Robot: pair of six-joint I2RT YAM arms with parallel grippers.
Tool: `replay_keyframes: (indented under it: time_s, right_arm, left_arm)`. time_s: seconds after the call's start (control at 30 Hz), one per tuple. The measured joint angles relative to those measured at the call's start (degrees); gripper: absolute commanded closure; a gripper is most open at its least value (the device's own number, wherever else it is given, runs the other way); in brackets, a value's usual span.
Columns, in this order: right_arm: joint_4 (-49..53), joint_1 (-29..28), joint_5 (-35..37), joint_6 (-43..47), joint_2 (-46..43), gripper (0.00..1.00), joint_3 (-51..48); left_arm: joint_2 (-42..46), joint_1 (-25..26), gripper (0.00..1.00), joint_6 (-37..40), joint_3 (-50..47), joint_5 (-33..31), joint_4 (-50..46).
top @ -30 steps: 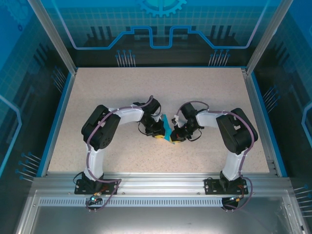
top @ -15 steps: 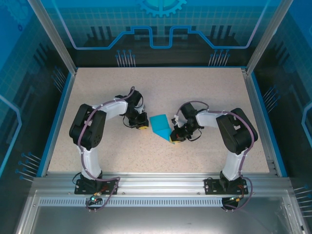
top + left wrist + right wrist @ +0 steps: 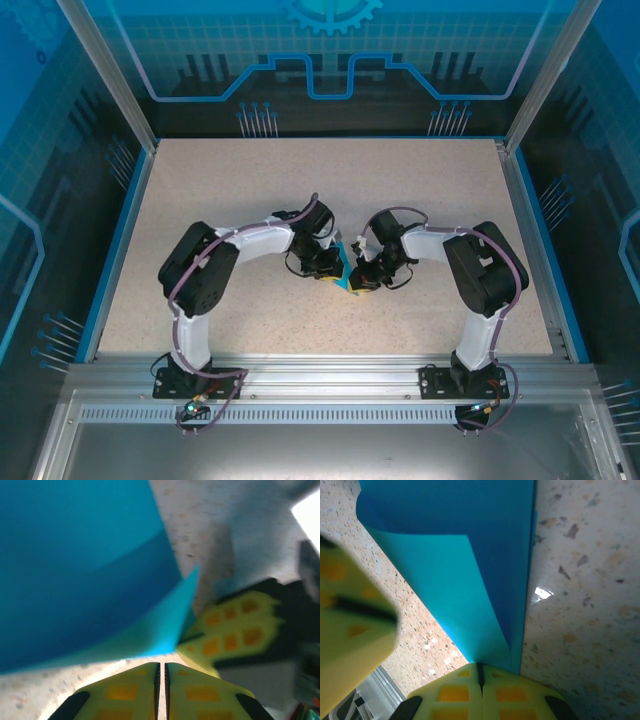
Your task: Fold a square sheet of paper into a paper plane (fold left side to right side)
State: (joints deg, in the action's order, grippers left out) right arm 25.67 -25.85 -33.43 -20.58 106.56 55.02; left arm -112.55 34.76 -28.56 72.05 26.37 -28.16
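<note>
The cyan-blue square sheet of paper (image 3: 343, 268) lies mid-table between both grippers, partly folded over itself, and no plane shape shows. In the right wrist view the sheet (image 3: 470, 580) has one layer lapped over another, and my right gripper (image 3: 480, 666) is shut on its near corner. My left gripper (image 3: 160, 664) is slightly open with nothing between its fingers, its tips just short of the raised edge of the sheet (image 3: 75, 555). From above, the left gripper (image 3: 328, 272) and right gripper (image 3: 360, 281) nearly meet over the paper.
The speckled beige tabletop (image 3: 250, 180) is ringed by a blue rim and glass walls. The right gripper's yellow fingers (image 3: 235, 635) sit close beside the left gripper. A blurred left finger (image 3: 350, 630) crowds the right wrist view.
The left arm pulled away to the left, leaving the paper lying more open, then swung back onto it. The right gripper stayed put on the paper's corner.
</note>
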Motion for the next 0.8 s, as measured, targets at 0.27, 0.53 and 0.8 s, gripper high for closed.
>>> replay_keyframes:
  time_s: [0.27, 0.53, 0.8]
  right_arm:
    - [0.02, 0.00, 0.00, -0.02, -0.04, 0.98, 0.00]
    - [3.65, 0.02, 4.81, -0.02, -3.10, 0.97, -0.24]
    - [6.80, -0.28, 5.79, -4.61, -8.17, 0.98, -0.13]
  left_arm:
    - [-3.52, -0.11, 0.86, 0.00, 2.51, -1.73, -0.37]
    - [-4.42, -0.09, 0.86, 0.00, 3.13, -1.97, -0.44]
    - [-4.42, -0.09, 0.86, 0.00, 3.13, -1.97, -0.42]
